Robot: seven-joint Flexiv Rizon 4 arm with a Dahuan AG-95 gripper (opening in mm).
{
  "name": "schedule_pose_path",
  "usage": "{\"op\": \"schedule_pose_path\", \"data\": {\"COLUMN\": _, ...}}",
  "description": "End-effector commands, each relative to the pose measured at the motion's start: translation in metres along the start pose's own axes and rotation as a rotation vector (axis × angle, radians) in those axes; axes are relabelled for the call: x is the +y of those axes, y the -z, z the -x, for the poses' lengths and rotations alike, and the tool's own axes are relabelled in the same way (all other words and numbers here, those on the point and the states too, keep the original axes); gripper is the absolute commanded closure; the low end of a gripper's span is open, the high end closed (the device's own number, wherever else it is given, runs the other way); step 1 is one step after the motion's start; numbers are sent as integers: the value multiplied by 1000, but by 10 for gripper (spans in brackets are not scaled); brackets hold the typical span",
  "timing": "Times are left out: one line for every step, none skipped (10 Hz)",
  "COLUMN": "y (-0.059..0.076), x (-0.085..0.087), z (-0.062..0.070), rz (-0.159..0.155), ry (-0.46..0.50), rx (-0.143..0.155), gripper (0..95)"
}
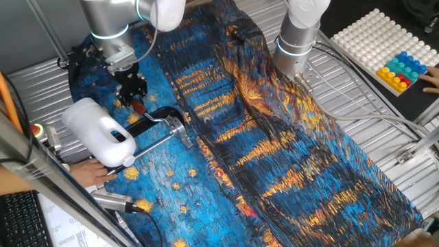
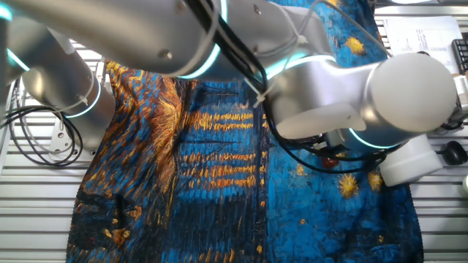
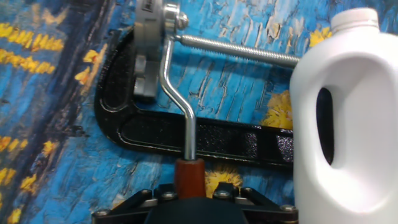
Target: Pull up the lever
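Observation:
The lever is a bent silver bar (image 3: 186,118) with a dark red sleeve (image 3: 189,176) at its end, on a black-and-silver clamp (image 3: 205,140) lying on the patterned cloth. My gripper (image 3: 189,194) sits over the sleeve's end, fingers on either side of it and partly open. In one fixed view my gripper (image 1: 135,96) stands over the red sleeve (image 1: 140,107), just behind the clamp (image 1: 163,115). In the other fixed view the arm hides most of it; a small red bit (image 2: 330,161) shows under it.
A big white jug (image 1: 99,130) lies against the clamp's long threaded rod (image 3: 236,51), right of the lever in the hand view (image 3: 348,112). A person's hand (image 1: 92,171) rests by the jug. A second arm's base (image 1: 298,38) and a white peg tray (image 1: 377,41) stand beyond.

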State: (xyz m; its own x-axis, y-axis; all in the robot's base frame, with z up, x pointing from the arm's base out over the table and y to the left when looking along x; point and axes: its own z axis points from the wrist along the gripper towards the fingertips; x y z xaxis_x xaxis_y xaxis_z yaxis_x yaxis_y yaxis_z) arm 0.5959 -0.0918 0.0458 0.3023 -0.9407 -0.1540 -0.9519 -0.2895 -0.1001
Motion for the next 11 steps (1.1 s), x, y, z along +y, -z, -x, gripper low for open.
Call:
{"op": "schedule_pose_path", "data": {"y": -7, "x": 2, "z": -2, "rz": -1, "ry": 7, "rx": 1, "gripper": 570}}
{"op": "schedule_pose_path", "data": {"y": -8, "x": 2, "z": -1, "rz": 8, "ry": 7, "rx": 0, "gripper": 570}}
{"op": "schedule_pose_path", "data": {"y": -9, "x": 4, "z": 1, "rz": 9, "ry": 0, "rx": -2, "gripper": 570}}
{"op": "schedule_pose_path", "data": {"y": -11, "x": 6, "z": 3, "rz": 8, "ry": -5, "rx": -5, "gripper": 570}}
{"op": "schedule_pose_path", "data": {"y": -15, "x": 6, "z": 4, "rz": 5, "ry": -4, "rx": -14, "gripper": 570}}
{"op": "schedule_pose_path", "data": {"y": -20, "x": 7, "z": 3, "rz": -1, "ry": -1, "rx": -27, "gripper": 570}}
{"op": "schedule_pose_path", "data": {"y": -21, "x": 7, "z": 3, "rz": -2, "ry": -1, "rx": -31, "gripper": 570}}
{"op": "schedule_pose_path", "data": {"y": -27, "x": 7, "z": 2, "rz": -3, "ry": -4, "rx": -41, "gripper": 760}}
{"op": "schedule_pose_path", "data": {"y": -27, "x": 7, "z": 2, "rz": 1, "ry": -12, "rx": -36, "gripper": 760}}
{"op": "schedule_pose_path", "data": {"y": -27, "x": 7, "z": 2, "rz": 0, "ry": -14, "rx": -36, "gripper": 760}}
{"op": "schedule_pose_path", "data": {"y": -27, "x": 7, "z": 3, "rz": 4, "ry": -13, "rx": -37, "gripper": 760}}
